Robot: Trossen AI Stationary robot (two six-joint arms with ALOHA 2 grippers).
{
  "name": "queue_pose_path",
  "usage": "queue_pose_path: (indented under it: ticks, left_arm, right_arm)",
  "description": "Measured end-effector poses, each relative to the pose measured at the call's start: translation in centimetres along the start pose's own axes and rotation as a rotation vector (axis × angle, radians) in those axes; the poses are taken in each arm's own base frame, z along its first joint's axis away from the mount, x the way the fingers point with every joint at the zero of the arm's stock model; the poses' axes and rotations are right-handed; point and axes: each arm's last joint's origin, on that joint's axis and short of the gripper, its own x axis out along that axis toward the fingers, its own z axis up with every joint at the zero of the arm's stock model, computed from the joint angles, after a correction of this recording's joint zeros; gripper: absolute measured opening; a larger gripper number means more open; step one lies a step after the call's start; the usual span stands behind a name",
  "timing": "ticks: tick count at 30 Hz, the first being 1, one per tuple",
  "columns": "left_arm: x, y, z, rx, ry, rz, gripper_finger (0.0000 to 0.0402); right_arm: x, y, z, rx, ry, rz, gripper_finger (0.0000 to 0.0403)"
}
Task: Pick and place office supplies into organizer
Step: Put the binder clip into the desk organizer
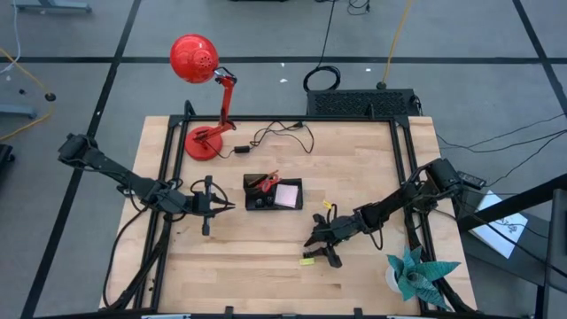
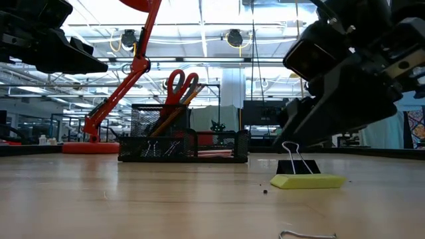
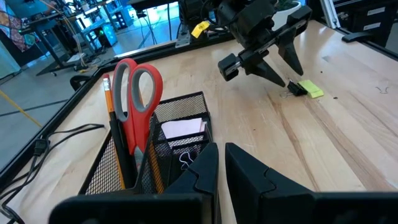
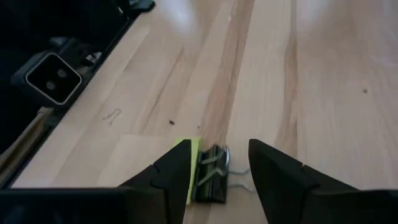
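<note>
The right gripper [image 4: 217,171], fingers spread, straddles a black binder clip [image 4: 211,174] clamped on a small yellow-green piece [image 2: 309,180], at about five o'clock from the organizer [image 1: 273,192] at table centre. The left gripper [image 3: 219,168], fingers nearly pressed together and empty, waits at the organizer's nine o'clock. Closing off-centre could skid the clip sideways or catch only its wire handles
</note>
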Motion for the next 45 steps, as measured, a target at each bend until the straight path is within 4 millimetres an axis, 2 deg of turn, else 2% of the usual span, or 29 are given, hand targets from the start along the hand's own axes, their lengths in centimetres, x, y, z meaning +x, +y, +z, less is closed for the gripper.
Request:
queue_pose_path:
  ticks: [9,19,25,33,38,41,45]
  left_arm:
    - [0.0,0.0,0.0,0.000,0.001,0.000,0.0037]
    - [0.0,0.0,0.0,0.000,0.002,-0.001,0.0037]
    - [0.0,0.0,0.0,0.001,0.003,-0.001,0.0037]
    - [0.0,0.0,0.0,0.001,0.004,-0.001,0.0037]
    - [0.0,0.0,-0.1,0.002,0.007,-0.001,0.0037]
    - [0.0,0.0,-0.1,0.002,0.008,-0.001,0.0037]
    - [0.0,0.0,-0.2,0.006,0.015,-0.001,0.0037]
  right_arm:
    - [0.1,-0.1,-0.2,0.010,0.046,-0.018,0.0148]
    - [0.1,-0.1,0.0,0.006,0.013,-0.052,0.0129]
    - [0.1,0.1,-0.2,-0.004,0.023,-0.053,0.0096]
    - [0.1,0.0,-0.3,-0.024,0.035,-0.057,0.0014]
    - [0.1,0.0,-0.1,-0.067,0.020,-0.054,0.0009]
    - [0.0,-0.2,0.9,-0.110,-0.013,-0.059,0.0005]
    - [0.2,-0.6,4.1,-0.198,-0.116,-0.075,0.0003]
